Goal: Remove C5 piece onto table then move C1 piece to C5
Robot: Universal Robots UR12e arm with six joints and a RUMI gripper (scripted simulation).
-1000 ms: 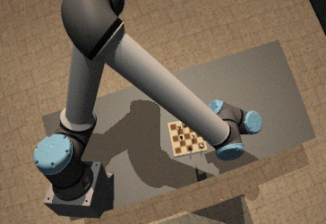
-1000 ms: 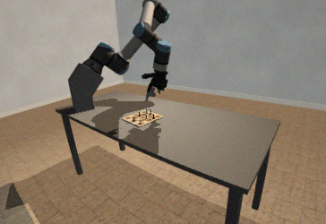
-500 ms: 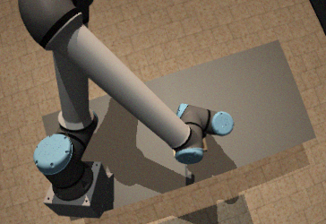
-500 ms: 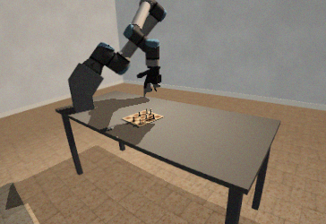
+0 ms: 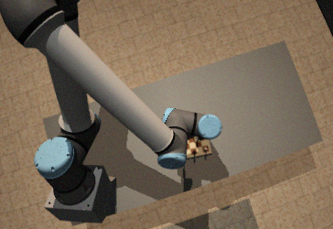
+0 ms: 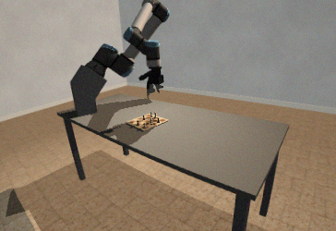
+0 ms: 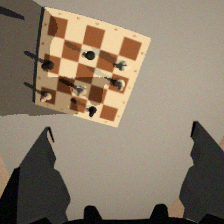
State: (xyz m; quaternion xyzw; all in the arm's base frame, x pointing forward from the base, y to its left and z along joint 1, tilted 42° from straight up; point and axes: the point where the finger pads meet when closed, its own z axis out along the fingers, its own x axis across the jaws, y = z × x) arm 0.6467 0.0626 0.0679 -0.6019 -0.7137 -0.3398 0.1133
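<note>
The small chessboard lies on the grey table. Several dark and light pieces stand on it, among them a dark piece near the middle of the far part and a light piece at the left edge. The edge letters are too small to read, so I cannot tell which pieces are on C5 and C1. My gripper is open and empty. It hangs well above the table, just beside the board. In the overhead view the wrist hides most of the board.
The arm's base stands at the table's left end, and the arm reaches over the table to the board. The table's front edge runs close to the board. The arm's shadow falls on the board's left side.
</note>
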